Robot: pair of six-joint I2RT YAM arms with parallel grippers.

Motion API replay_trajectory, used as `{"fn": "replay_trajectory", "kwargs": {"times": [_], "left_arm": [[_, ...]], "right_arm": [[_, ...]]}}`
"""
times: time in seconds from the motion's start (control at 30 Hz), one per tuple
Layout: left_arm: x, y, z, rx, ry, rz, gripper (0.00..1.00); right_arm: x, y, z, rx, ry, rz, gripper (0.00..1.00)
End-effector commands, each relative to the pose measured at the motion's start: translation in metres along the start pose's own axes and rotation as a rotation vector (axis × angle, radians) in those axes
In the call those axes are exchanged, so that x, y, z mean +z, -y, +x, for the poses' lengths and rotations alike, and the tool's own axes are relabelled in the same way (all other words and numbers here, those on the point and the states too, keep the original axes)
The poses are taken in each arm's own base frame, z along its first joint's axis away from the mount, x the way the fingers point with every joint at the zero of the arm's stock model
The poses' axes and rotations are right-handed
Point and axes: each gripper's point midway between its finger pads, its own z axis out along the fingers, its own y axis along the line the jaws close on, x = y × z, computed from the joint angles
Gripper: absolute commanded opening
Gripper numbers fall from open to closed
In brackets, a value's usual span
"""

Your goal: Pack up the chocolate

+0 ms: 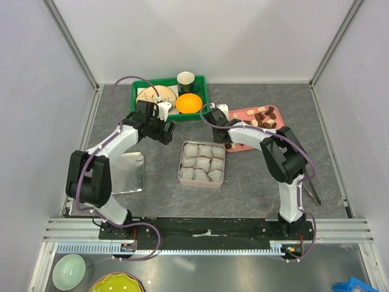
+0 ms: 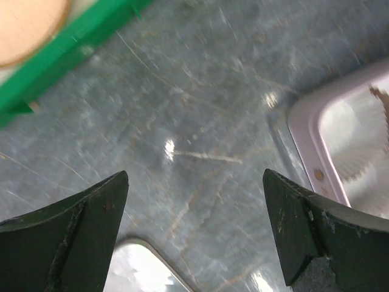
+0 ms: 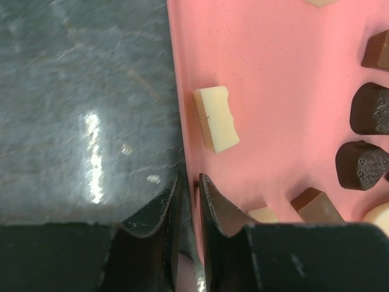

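Note:
The chocolate [image 1: 264,115], dark brown and cream pieces, lies on a pink tray [image 1: 243,113] at the back right. In the right wrist view a cream piece [image 3: 216,118] sits near the tray's [image 3: 285,73] left edge, with dark pieces [image 3: 361,165] further right. My right gripper [image 3: 189,177] is at that edge, one finger outside over the table and one inside. Its jaws are nearly together with the rim between them. In the top view it [image 1: 231,143] is at the tray's near-left corner. My left gripper [image 2: 195,173] hangs open over bare table [image 1: 168,134], holding nothing.
A metal tin [image 1: 182,176] filled with grey paper cups stands mid-table; its corner [image 2: 304,140] shows by the left gripper. The tin's lid [image 1: 124,173] lies at the left. A green tray [image 1: 137,88] behind holds an orange bowl [image 1: 188,102] and a dark cup [image 1: 186,79]. Tongs [image 1: 311,191] lie far right.

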Motion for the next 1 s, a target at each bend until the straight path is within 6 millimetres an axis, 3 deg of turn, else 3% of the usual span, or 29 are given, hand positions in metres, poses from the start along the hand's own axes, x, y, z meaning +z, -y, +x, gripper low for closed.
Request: {"fn": "replay_trajectory", "kwargs": {"times": [0.0,0.17,0.3,0.6,0.97], "left_arm": [[0.010,-0.010,-0.055,0.069,0.138,-0.072,0.99],[0.033,0.020,-0.075,0.103,0.164,-0.058,0.99],[0.050,0.038,-0.074,0.139,0.138,-0.056,0.99],[0.068,0.056,-0.044,0.174,0.062,-0.016,0.99],[0.051,0.095,0.004,0.244,0.001,0.068,0.98]], "right_arm": [[-0.014,-0.009,0.021,0.043,-0.070,-0.068,0.24],[-0.020,-0.007,0.023,0.048,-0.063,-0.074,0.24],[-0.019,-0.008,0.024,0.045,-0.065,-0.075,0.24],[-0.014,-0.016,0.034,0.065,-0.095,-0.113,0.23],[-0.024,-0.022,0.061,0.058,-0.134,-0.148,0.21]]}}
